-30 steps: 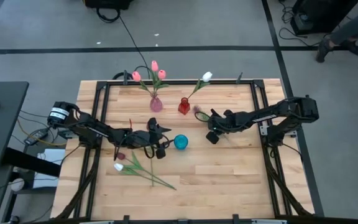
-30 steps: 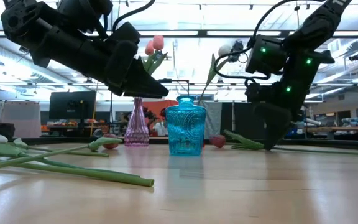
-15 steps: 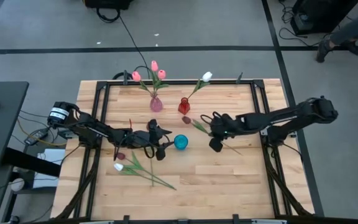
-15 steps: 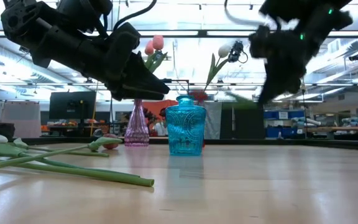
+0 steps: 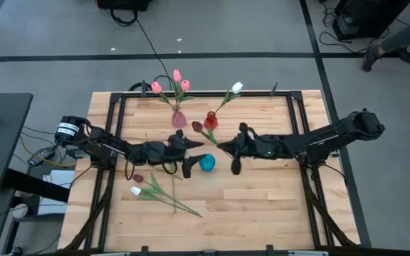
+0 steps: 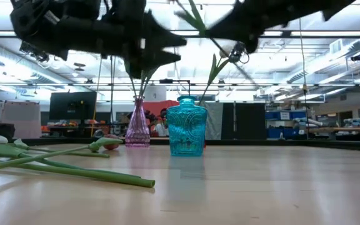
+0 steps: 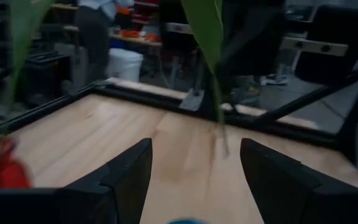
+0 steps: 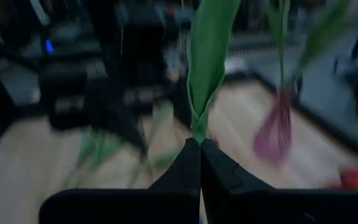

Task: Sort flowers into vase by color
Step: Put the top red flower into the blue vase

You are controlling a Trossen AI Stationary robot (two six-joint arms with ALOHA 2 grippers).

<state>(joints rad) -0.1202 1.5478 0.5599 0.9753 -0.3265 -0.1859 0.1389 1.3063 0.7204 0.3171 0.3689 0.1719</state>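
Note:
My right gripper (image 5: 221, 146) is over the table's middle, pointing toward the left edge and shut on a dark maroon tulip (image 5: 196, 126). My left gripper (image 5: 199, 144) faces it, open, with nothing between its fingers (image 7: 129, 171). The tulip's leaf (image 7: 207, 31) hangs just ahead of those fingers. The blue vase (image 5: 206, 162) stands right below both grippers. Farther back, a pink vase (image 5: 179, 119) holds three pink tulips (image 5: 176, 75). A red vase (image 5: 211, 121) holds a white tulip (image 5: 237, 87). More flowers (image 5: 155, 190) lie flat at the near left. My right gripper pinches the maroon tulip between its two fingers where the green leaf wraps the stem (image 8: 197, 127). The fingers come nearly level from the table's right side. The tulip is lifted clear of the table, its head (image 5: 196, 126) beyond the fingertips toward the far left.
The loose flowers' stems (image 6: 74, 170) stretch along the near left of the table. Black frame rails (image 5: 191, 94) run around the table's edges. Bare wood (image 5: 262, 206) lies at the near right. A person's leg (image 5: 397, 39) shows on the floor at the far right.
My right gripper has risen and swung toward the table's left, tipping from pointing down to nearly level. The maroon tulip has come off the table with it and is now clear above the blue vase. My left gripper has risen a little and tipped up to level.

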